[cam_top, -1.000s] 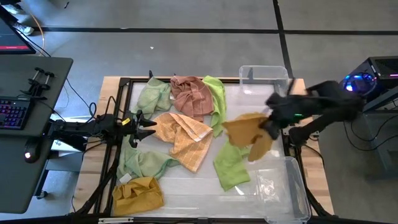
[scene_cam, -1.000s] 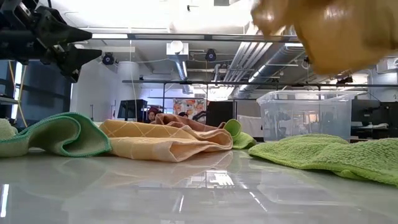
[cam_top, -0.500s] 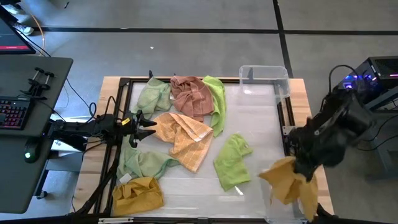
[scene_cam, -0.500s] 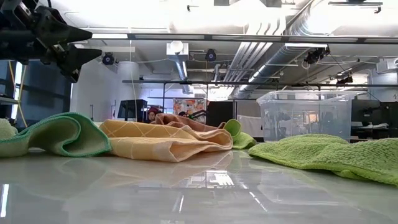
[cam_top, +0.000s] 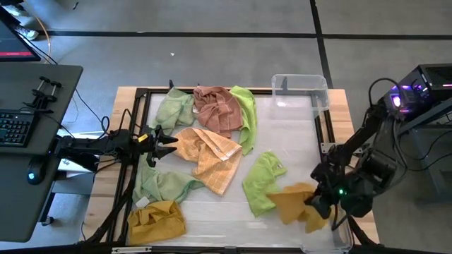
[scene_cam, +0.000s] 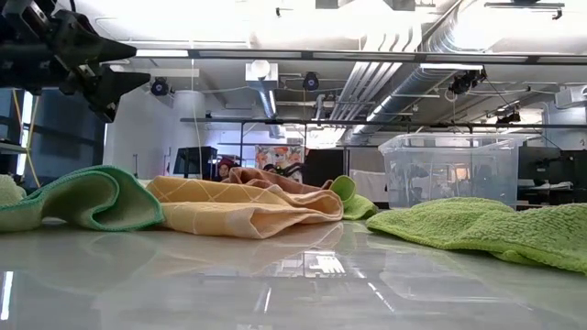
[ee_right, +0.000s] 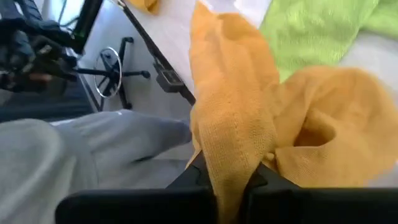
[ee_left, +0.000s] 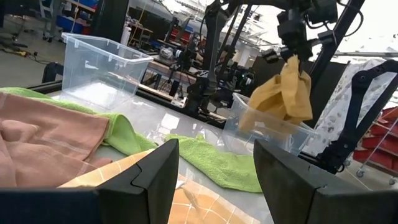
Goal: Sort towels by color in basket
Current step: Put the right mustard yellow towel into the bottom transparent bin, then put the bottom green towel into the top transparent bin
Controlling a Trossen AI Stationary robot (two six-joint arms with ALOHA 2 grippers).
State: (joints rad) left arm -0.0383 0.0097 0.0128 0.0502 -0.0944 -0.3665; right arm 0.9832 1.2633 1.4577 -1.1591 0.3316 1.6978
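Right end effector pinches 1 mustard towel over 1 of 2 clear bins; left end effector spread.

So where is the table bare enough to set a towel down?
Bare table runs between the bright green towel and the far clear bin. The left half is crowded with towels. The right gripper holds a mustard towel above the near bin.
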